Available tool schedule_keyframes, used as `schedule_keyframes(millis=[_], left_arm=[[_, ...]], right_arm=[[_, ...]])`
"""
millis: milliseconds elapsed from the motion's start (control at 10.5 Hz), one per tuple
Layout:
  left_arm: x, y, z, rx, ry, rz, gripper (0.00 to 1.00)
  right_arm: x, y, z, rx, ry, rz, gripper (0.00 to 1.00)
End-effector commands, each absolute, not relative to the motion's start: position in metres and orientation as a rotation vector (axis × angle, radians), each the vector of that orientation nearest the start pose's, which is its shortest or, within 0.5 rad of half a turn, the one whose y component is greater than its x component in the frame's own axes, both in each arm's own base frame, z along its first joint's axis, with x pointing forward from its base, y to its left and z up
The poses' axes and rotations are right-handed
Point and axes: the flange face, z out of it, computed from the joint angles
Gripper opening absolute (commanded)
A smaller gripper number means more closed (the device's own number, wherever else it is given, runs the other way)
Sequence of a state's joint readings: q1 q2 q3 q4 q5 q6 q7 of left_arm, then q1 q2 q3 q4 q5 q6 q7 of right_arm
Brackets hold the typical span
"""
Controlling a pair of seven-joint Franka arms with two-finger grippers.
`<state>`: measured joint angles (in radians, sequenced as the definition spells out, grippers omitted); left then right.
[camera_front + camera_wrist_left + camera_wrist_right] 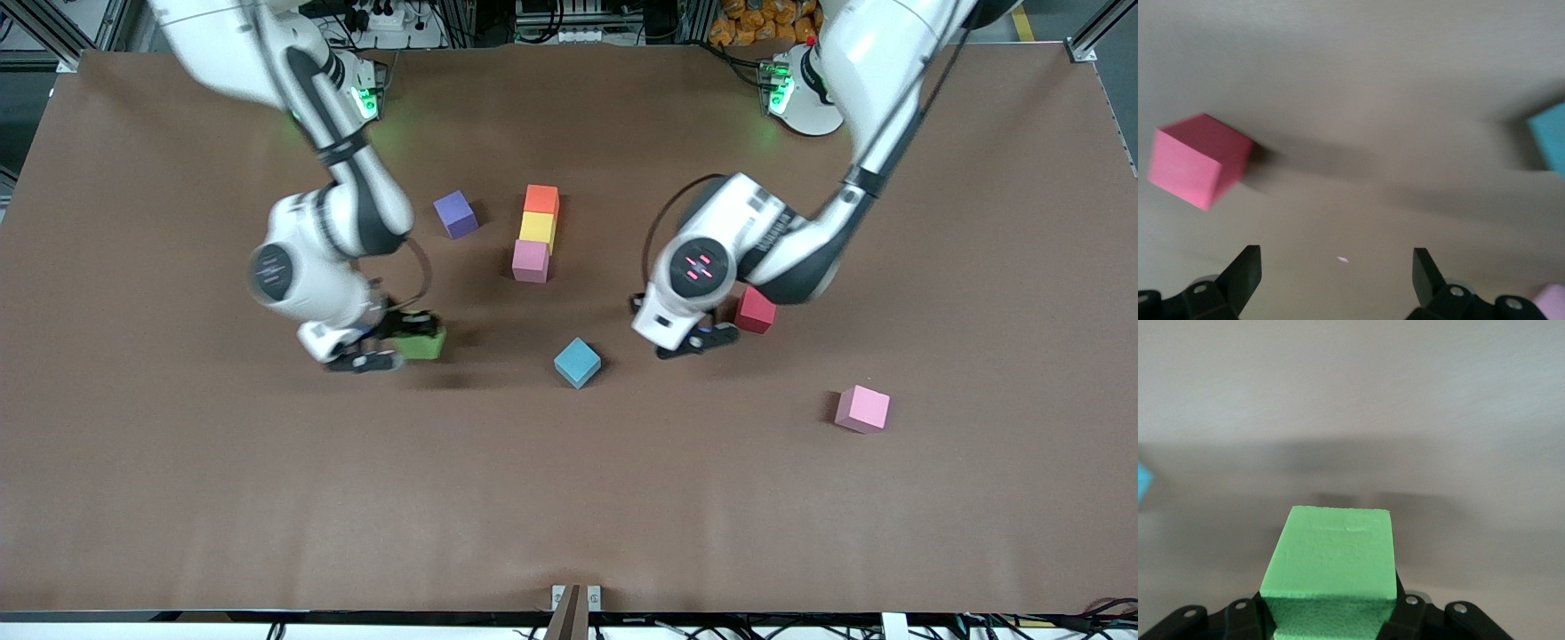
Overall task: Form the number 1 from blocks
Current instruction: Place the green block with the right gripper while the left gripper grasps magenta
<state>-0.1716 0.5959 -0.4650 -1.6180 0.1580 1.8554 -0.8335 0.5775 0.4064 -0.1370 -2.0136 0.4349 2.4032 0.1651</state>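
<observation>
Three blocks stand in a touching line in mid-table: orange [541, 198], yellow [537, 228] and pink [531, 260], the pink one nearest the front camera. My right gripper [391, 345] [1331, 613] is shut on the green block [421, 343] [1331, 563], a little above the table toward the right arm's end. My left gripper [702, 338] [1336, 257] hangs open and empty over bare table, beside the red block [755, 310] [1198, 167]. The blue block [577, 362] [1548, 140] lies between the two grippers. A purple block [456, 214] sits beside the line.
A second pink block [862, 409] lies alone toward the left arm's end, nearer the front camera than the red one. The brown table [569, 498] stretches wide and bare toward the front camera.
</observation>
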Motion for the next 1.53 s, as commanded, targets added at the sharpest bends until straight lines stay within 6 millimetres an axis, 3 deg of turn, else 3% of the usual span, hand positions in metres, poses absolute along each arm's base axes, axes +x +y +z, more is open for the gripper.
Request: schedule_keyframes(millis=[0, 191, 382, 763, 954, 1431], left_arm=[[0.551, -0.313, 0.270, -2.996, -0.027, 0.534, 1.00], [0.552, -0.292, 0.247, -2.987, 0.107, 0.605, 1.00], [0.562, -0.264, 0.234, -2.990, 0.185, 0.643, 1.00], [0.566, -0.236, 0.222, -2.941, 0.259, 0.631, 1.00], [0.565, -0.237, 0.215, -2.938, 0.266, 0.643, 1.00], [0.564, -0.233, 0.206, -2.916, 0.285, 0.646, 1.00]], right_arm=[[0.513, 0.311, 0.240, -2.921, 0.117, 0.107, 0.48], [0.496, 0.344, 0.220, -2.949, 0.114, 0.133, 0.48], [0.484, 0.368, 0.219, -2.954, 0.180, 0.150, 0.48], [0.478, 0.385, 0.223, -2.949, 0.221, 0.154, 0.49], [0.471, 0.403, 0.219, -2.951, 0.254, 0.158, 0.49], [0.456, 0.419, 0.211, -2.967, 0.221, 0.176, 0.57]])
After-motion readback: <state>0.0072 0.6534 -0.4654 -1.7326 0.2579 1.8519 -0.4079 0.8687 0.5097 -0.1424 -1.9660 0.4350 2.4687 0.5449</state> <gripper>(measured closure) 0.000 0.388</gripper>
